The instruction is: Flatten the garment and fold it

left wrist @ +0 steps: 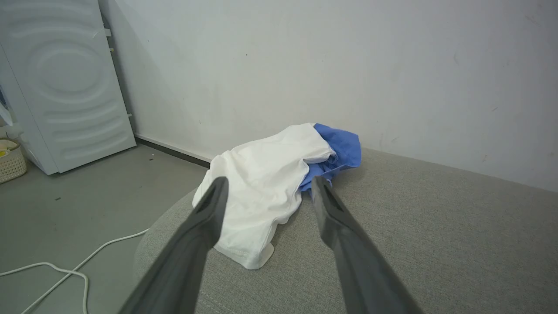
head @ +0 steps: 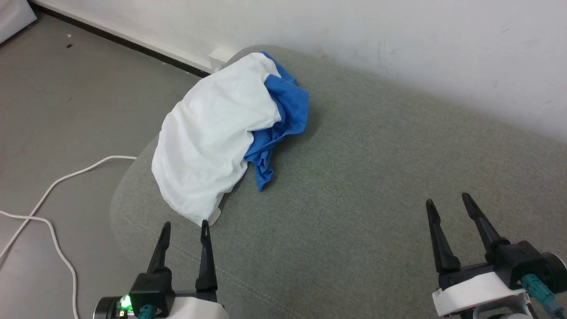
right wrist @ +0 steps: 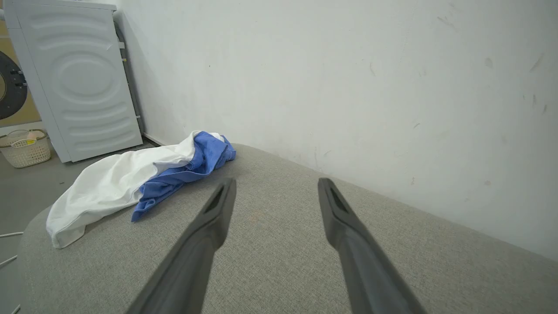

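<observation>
Garment (head: pixel 208 137) heaped at cushion (head: pixel 354 177) rim (hem beside left gripper (head: pixel 185 223)), bare stretch around right gripper (head: pixel 447 199) — both splayed.

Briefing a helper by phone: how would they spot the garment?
Find the grey cushioned seat against the white wall. At its rounded left end, ahead of the left gripper, lies the garment, crumpled. It alone is white cloth with bright blue bunched along its right side.

Even, soft indoor light; faint shadows; sharp focus; wrist views wide-angle warped.
</observation>
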